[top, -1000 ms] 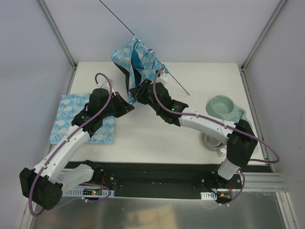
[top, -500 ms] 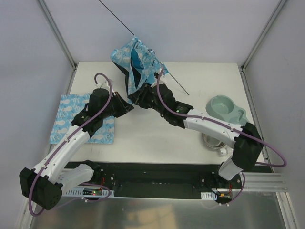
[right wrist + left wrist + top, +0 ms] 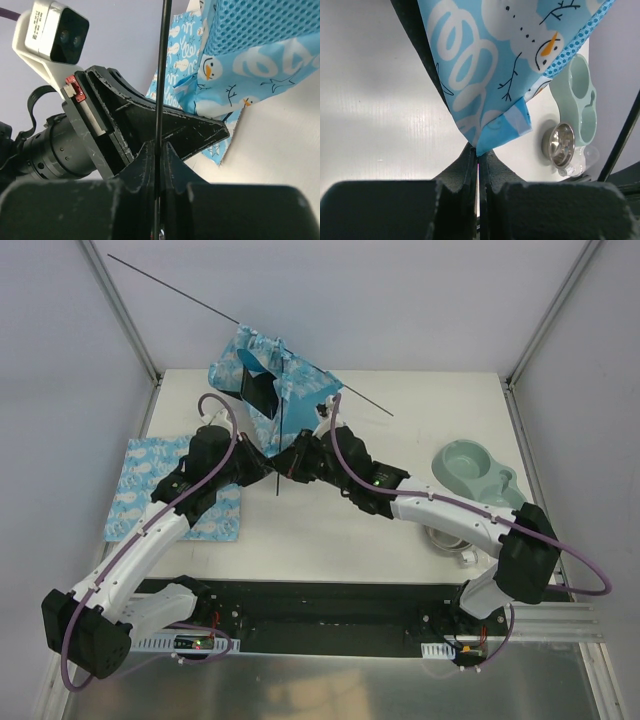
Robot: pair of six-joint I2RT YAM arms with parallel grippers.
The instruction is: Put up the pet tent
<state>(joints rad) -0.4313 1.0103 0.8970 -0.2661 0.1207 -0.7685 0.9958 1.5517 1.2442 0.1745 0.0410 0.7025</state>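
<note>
The pet tent (image 3: 262,370) is a crumpled bundle of blue snowman-print fabric held above the table's far left, its dark doorway facing up. One thin black pole (image 3: 180,288) sticks out far to the upper left and right. A second pole (image 3: 280,445) hangs nearly straight down. My left gripper (image 3: 270,466) is shut on the tent's bottom corner (image 3: 492,127); the jaws (image 3: 479,152) meet on the cloth. My right gripper (image 3: 291,462) is just to its right, shut on the hanging pole (image 3: 161,70); the pole passes between the closed jaws (image 3: 159,146).
A flat mat (image 3: 160,490) of the same blue print lies at the table's left edge under my left arm. A pale green bowl holder (image 3: 476,468) sits at the right, with a steel bowl (image 3: 561,145) beside it. The enclosure walls stand close behind.
The tent has swung left and turned, doorway now up. The long pole has tilted toward the upper left. My right gripper has moved toward the front, close to my left gripper.
</note>
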